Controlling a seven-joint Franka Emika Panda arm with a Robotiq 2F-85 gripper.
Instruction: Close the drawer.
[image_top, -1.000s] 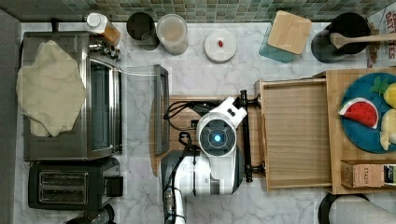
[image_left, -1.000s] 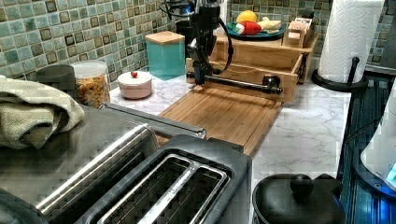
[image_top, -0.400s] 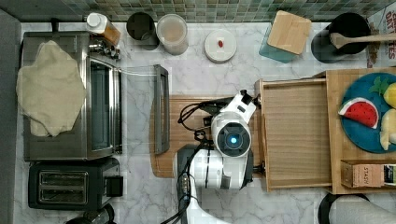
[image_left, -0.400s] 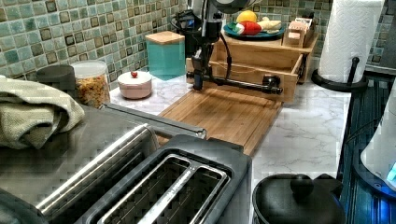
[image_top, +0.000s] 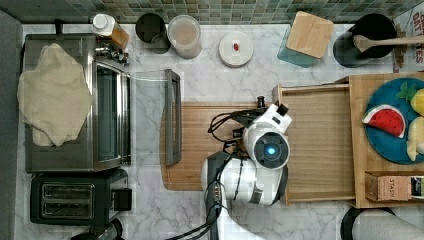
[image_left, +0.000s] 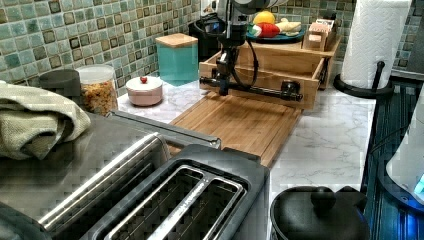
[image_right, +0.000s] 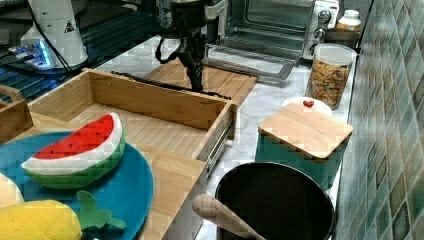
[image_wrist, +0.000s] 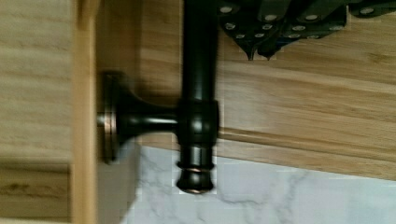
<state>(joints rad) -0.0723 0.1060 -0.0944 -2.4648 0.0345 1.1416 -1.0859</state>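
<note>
Drawer (image_top: 320, 145), ridged bamboo (black bar handle (image_wrist: 198, 93))

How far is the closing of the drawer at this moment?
Done: the gripper has reached the black handle at the drawer's front. In hand: pushing seems about to start or just begun. Left: nearly all of it, since the drawer is open, its bare floor showing wide in the top view and its slide rail exposed in the right view.

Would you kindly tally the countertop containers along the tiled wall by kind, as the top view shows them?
Jars: 3, bottle-like jar, dark jar, cereal jar
Lidded dishes: 1, white dish
Canisters: 1, teal canister
Utensil holders: 1, black holder
Total: 6
</note>
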